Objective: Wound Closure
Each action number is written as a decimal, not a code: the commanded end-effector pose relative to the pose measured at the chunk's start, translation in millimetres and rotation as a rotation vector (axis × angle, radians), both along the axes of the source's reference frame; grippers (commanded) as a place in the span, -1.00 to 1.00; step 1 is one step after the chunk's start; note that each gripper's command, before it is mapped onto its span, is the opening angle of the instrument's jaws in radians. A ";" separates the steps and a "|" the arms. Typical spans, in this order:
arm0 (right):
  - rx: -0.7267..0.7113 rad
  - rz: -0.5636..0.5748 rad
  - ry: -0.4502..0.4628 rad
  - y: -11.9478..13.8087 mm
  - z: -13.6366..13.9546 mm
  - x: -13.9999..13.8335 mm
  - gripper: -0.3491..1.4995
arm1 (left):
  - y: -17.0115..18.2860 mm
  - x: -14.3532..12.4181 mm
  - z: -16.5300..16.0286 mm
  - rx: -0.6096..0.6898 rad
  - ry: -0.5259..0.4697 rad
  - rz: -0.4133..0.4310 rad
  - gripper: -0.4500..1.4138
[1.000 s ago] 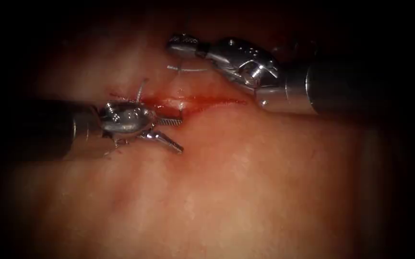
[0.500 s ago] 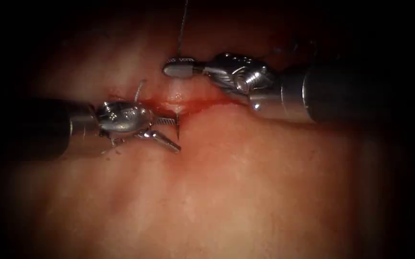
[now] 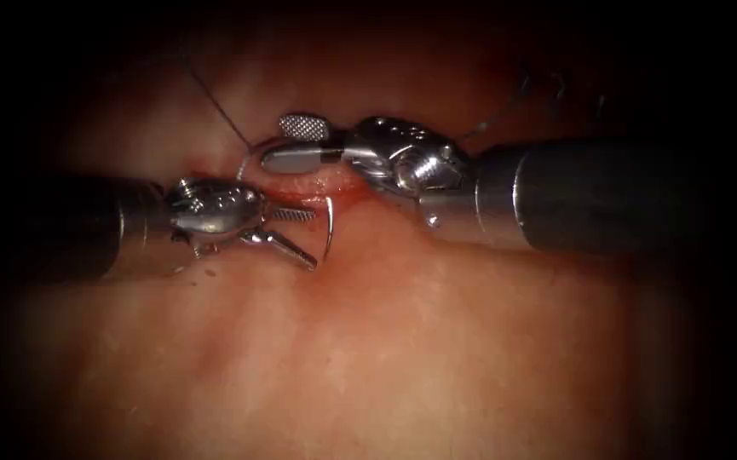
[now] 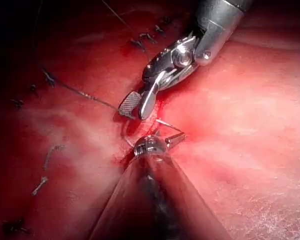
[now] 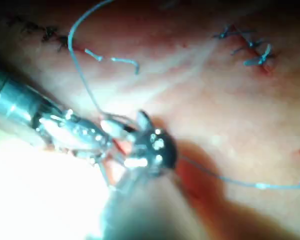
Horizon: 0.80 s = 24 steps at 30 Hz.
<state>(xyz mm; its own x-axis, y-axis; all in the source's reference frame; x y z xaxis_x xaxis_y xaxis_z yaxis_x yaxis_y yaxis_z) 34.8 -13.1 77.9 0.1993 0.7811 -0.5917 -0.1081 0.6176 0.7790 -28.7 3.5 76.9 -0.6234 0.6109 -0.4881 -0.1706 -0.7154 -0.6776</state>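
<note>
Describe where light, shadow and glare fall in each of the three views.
Endoscope view: light pools on the tissue, with dark edges; highlights gleam on the open left tool and open right tool, both holding nothing, and on the needle standing in the tissue at the cut. Left wrist view: tissue bright in the centre and right, darkening toward the upper left. Right wrist view: strong glare beside the tools.
</note>
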 end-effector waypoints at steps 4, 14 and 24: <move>-0.126 0.031 -0.026 2.1 0.8 0.4 0.80 | 0.3 -0.5 0.6 -0.002 -0.001 0.000 0.10; -0.352 -0.006 0.000 3.9 -1.4 0.5 0.73 | 0.3 -0.5 0.6 0.002 0.000 -0.003 0.10; -0.594 -0.040 -0.076 4.9 -3.0 2.7 0.69 | 0.3 -0.5 0.6 0.002 0.000 -0.003 0.10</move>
<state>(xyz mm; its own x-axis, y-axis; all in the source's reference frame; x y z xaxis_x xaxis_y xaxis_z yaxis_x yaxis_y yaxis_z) 36.6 -8.7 74.5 0.2868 0.3072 -0.9074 -0.1200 0.9513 0.2841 -28.7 3.4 76.9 -0.6224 0.6149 -0.4842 -0.1739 -0.7118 -0.6805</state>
